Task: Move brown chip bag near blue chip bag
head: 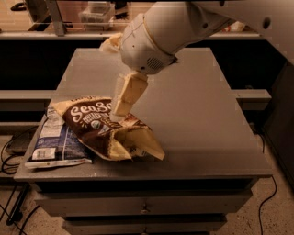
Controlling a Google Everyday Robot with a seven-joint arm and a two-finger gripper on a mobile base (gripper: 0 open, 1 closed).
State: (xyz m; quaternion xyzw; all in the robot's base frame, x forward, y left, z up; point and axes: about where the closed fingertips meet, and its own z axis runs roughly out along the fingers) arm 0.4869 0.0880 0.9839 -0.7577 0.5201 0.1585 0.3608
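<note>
The brown chip bag lies front-up on the grey table at the front left, its white script showing. Its left edge overlaps the right side of the blue chip bag, which lies flat at the table's front left corner. My gripper hangs from the big white arm and points down at the top of the brown bag. Its cream fingers stand just above the bag, wide apart, and hide the end of the script. Nothing is held between them.
The table's front edge runs just under both bags, with drawers below. A shelf with a clear bin stands behind the table. Cables hang at the left.
</note>
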